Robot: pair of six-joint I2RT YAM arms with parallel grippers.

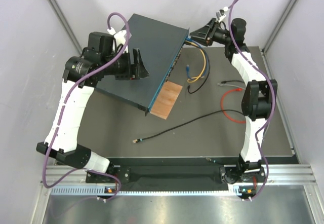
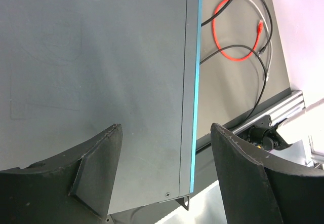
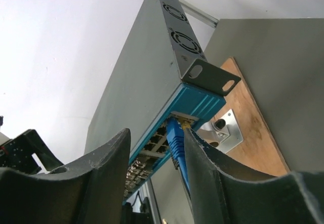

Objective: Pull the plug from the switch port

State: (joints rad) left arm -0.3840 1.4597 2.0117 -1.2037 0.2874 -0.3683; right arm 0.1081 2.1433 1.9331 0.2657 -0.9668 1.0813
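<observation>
From overhead, the switch [image 1: 144, 57] turns its socket face mostly away, so the ports are too small to count. The tips of the right end effector [image 1: 195, 35] are hard to separate from that corner. A brown board [image 1: 166, 98] is partly buried under the box. Up close, the blue plug [image 3: 173, 133] trails down behind one of the fingers [image 3: 212, 173], and I can't tell whether they touch. The left end effector [image 2: 166, 130] is cropped by the left edge.

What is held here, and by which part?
Nothing is gripped. The right gripper straddles the blue plug in the switch, gap showing; the left gripper is open over its top.
</observation>
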